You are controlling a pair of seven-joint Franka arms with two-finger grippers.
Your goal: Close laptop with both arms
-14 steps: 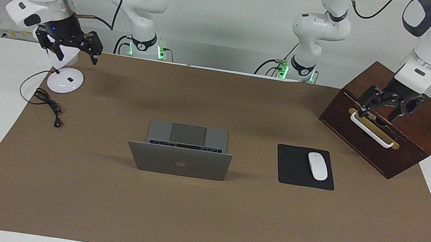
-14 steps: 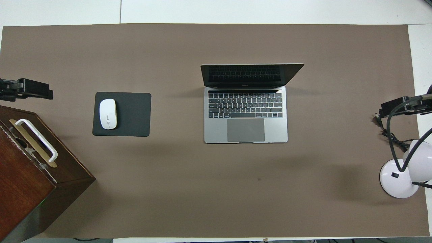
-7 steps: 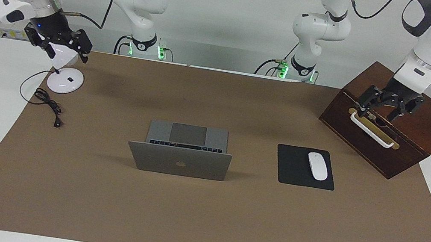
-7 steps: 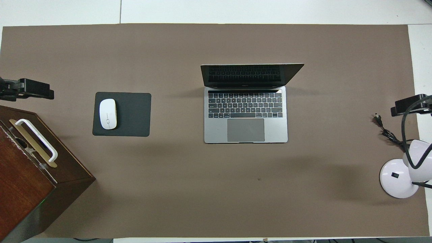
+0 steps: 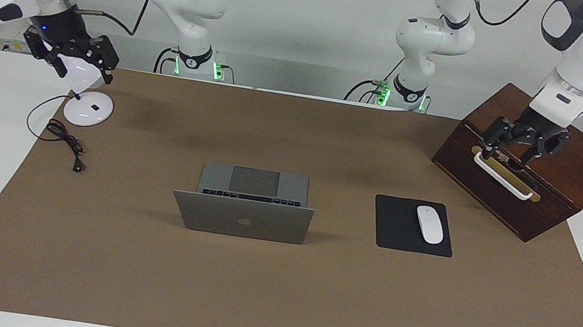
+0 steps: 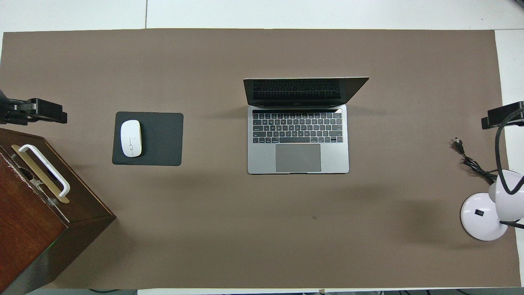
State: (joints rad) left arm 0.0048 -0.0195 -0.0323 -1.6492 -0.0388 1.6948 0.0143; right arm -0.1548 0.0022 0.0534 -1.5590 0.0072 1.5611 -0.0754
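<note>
Laptop [image 5: 243, 208] sits open mid-table on the brown mat [image 5: 270, 300], lid upright w/ the logo facing away from the robots, keyboard and trackpad toward them. Nothing touches it.

Left gripper [image 5: 522, 148] hangs in the air beside the dark wooden box [image 5: 551, 187] at the left arm's end of the table, out past the white handle [image 5: 502, 176]. Its fingers are spread, holding nothing; no fingertip touches the handle.

Right gripper [image 5: 73, 56] is up in the air beside the white desk lamp [image 5: 88, 109] at the right arm's end, fingers spread wide, empty. The lamp's head shows right behind it. Black cord [image 5: 64, 138] trails from the lamp onto the mat.

Between laptop and box: black mouse pad [image 5: 403, 231] w/ a white mouse [image 5: 429, 224] on it. Both grippers are well apart from the laptop.
</note>
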